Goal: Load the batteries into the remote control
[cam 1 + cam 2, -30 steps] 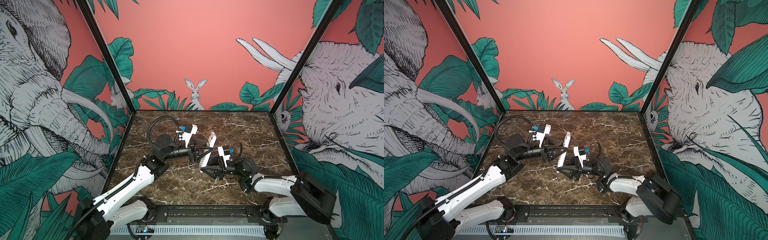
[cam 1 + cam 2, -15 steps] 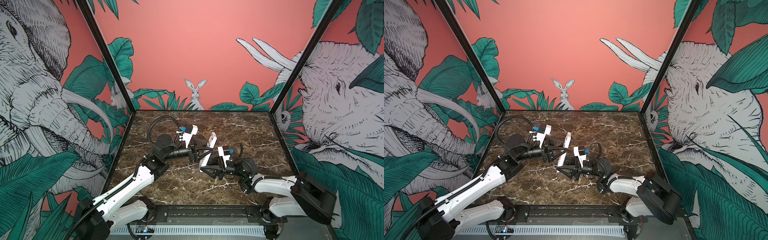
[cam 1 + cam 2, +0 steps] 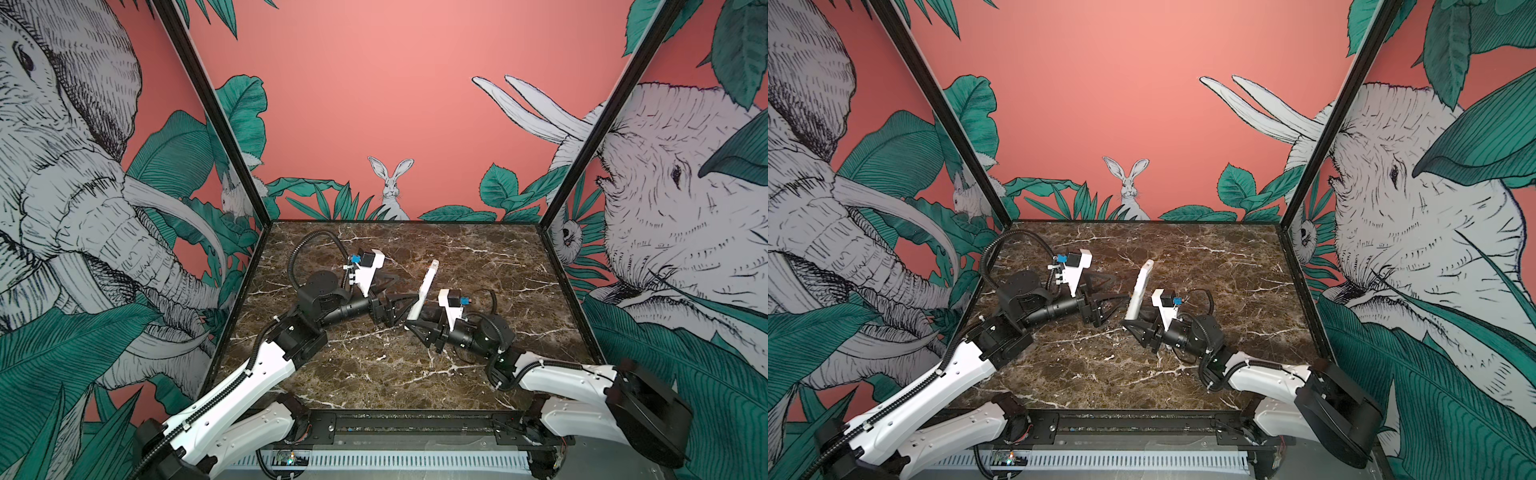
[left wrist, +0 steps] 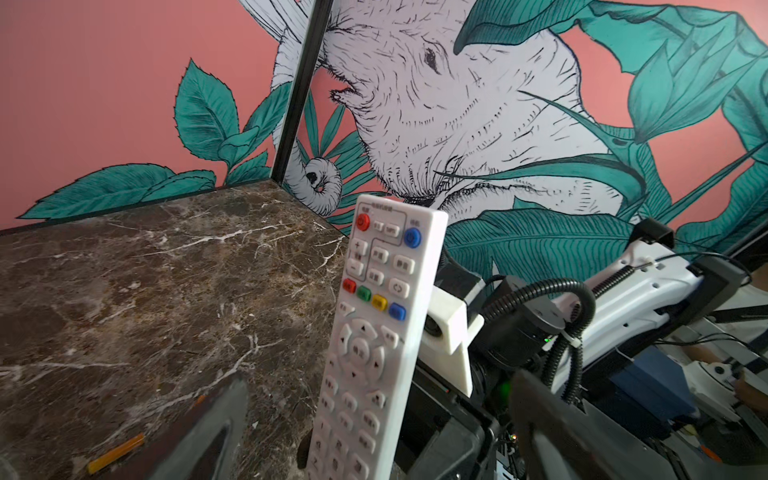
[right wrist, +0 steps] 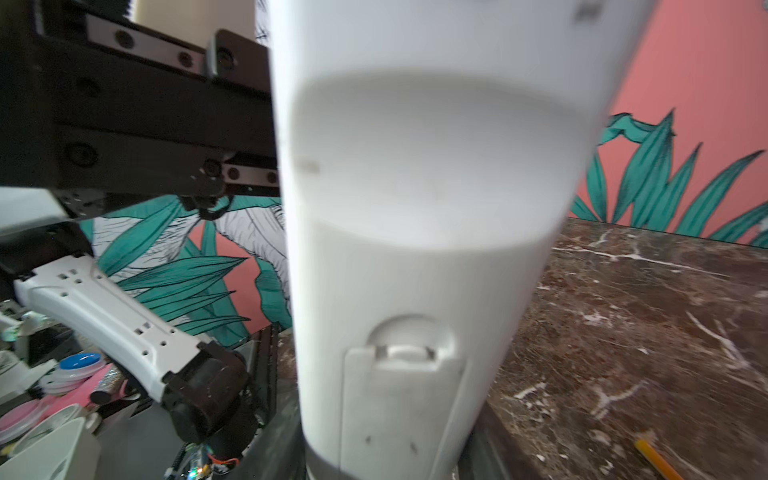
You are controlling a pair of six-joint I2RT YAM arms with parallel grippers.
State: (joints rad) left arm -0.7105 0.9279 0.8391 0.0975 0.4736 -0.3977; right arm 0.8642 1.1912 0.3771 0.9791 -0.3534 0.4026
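The long white remote control [image 3: 424, 289] stands up on end and leans a little. Its colored buttons are near the top. Its back lid is shut. One thin orange battery [image 4: 116, 453] lies flat on the table [image 4: 124, 291] close by.

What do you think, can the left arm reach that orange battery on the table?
Probably yes. The battery lies bare on the table well below the open left end effector, and the remote control stands off to one side, not over it.

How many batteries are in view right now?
2, probably. In the left wrist view one battery lies on the marble table and an orange tip peeks out just beyond it. The right wrist view shows one beside the remote control, perhaps the same. Top views show none.
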